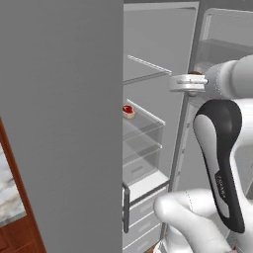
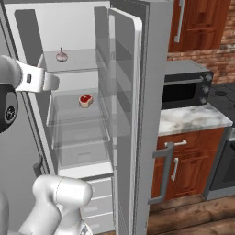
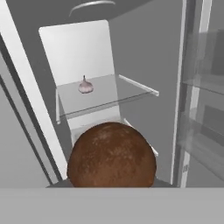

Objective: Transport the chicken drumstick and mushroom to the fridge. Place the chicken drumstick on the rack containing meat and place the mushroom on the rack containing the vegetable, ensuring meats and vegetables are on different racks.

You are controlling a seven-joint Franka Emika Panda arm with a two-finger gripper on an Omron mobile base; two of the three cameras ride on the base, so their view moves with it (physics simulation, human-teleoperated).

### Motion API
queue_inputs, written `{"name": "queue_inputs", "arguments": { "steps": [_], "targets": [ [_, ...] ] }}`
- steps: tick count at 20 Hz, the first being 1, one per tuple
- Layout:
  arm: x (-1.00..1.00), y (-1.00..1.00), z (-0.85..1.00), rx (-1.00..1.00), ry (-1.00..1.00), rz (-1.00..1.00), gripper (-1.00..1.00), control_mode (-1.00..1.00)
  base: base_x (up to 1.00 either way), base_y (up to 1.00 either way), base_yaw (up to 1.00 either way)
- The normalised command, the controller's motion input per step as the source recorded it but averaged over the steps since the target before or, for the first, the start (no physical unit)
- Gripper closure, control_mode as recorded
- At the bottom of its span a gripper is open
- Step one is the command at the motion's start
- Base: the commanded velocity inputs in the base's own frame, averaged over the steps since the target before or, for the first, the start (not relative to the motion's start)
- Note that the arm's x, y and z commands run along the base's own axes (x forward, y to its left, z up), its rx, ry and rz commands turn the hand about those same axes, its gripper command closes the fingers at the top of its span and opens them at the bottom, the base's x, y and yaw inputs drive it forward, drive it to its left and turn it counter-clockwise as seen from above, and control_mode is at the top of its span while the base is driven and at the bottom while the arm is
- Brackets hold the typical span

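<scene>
The fridge (image 2: 151, 69) is standing with its door open. Inside, toward the left, a pale garlic bulb (image 2: 61, 55) is resting on the upper rack (image 2: 75, 62). One rack (image 2: 78, 112) below it, the meat (image 2: 85, 100) is lying toward the front. The gripper (image 1: 190, 83) is hovering in front of the fridge opening, level with the upper rack, its jaws clamping the round brown chicken drumstick (image 3: 112, 157), which is not touching any rack.
</scene>
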Motion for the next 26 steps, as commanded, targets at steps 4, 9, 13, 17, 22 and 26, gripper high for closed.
{"name": "queue_inputs", "arguments": {
  "steps": [4, 9, 13, 17, 22, 26],
  "targets": [
    [0.80, 0.00, 0.00, 0.00, 0.05, 0.00, 1.00, -1.00, 0.00, 0.00, 0.00],
    [0.74, 0.00, 0.00, 0.00, 0.00, 0.00, 1.00, -1.00, 0.00, 0.00, 0.00],
    [0.80, 0.00, 0.00, 0.00, 0.00, 0.00, 1.00, -1.00, 0.00, 0.00, 0.00],
    [0.80, 0.00, 0.00, 0.00, 0.00, 0.00, 1.00, -1.00, 0.00, 0.00, 0.00],
    [0.79, 0.02, -0.03, 0.00, 0.01, 0.00, 1.00, -1.00, 0.00, 0.00, 0.00],
    [0.75, 0.08, -0.05, 0.00, 0.03, 0.00, 1.00, -1.00, 0.00, 0.00, 0.00]
  ]
}}
